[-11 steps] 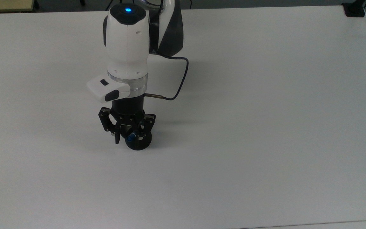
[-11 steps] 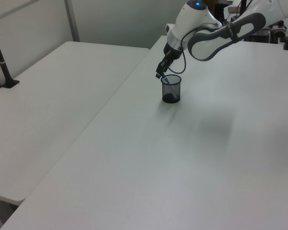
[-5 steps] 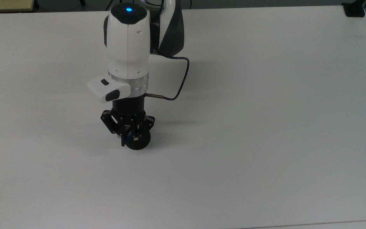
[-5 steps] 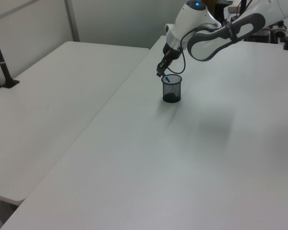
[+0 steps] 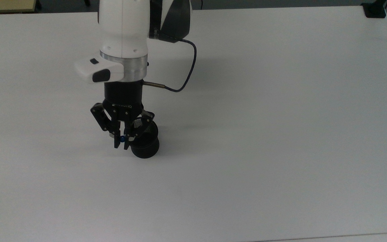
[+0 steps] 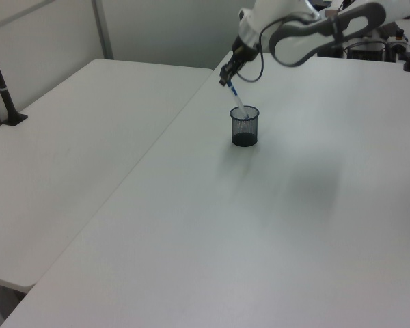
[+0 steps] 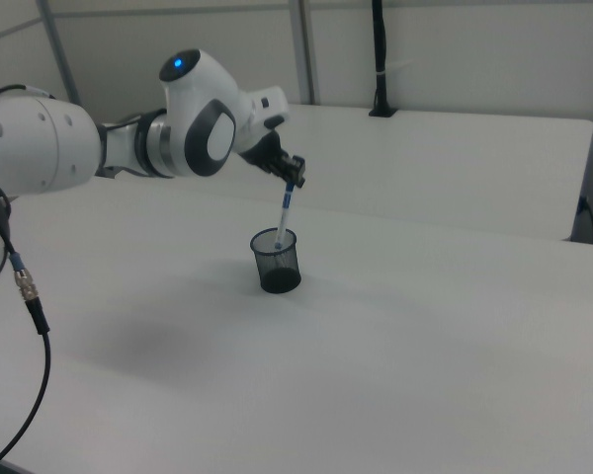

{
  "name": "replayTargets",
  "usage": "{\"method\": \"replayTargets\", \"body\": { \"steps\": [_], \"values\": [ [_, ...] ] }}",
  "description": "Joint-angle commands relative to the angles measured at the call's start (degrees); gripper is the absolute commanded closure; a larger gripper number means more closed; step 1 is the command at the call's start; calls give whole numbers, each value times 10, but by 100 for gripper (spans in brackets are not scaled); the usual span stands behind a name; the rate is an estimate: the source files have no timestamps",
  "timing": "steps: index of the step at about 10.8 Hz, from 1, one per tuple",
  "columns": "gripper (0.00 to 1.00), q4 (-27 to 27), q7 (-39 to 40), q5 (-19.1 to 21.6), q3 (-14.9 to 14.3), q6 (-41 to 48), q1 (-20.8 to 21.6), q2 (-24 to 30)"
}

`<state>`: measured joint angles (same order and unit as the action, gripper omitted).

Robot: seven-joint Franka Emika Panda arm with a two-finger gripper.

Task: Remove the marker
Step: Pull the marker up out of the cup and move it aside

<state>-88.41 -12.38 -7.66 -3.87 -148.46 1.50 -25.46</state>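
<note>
Tool (image 7: 295, 182) pinches the marker (image 7: 286, 213) above a mesh cup (image 7: 276, 261) on the white table (image 7: 455, 336).

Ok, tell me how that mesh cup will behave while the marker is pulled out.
The cup looks light, thin mesh, so it may tip or drag if the marker catches its rim. The marker leans with its tip still inside, held by the claw. A straight lift should probably clear it.
</note>
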Motion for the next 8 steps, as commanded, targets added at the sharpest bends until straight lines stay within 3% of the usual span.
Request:
{"method": "replayTargets", "body": {
  "steps": [1, 5, 8],
  "values": [
    [89, -20, -14, -4, 0, 16, -6, 52],
    [88, -20, -19, -1, 32, 102, 26, 67],
    [88, -25, -31, -2, 33, 142, 61, 57]
  ]
}}
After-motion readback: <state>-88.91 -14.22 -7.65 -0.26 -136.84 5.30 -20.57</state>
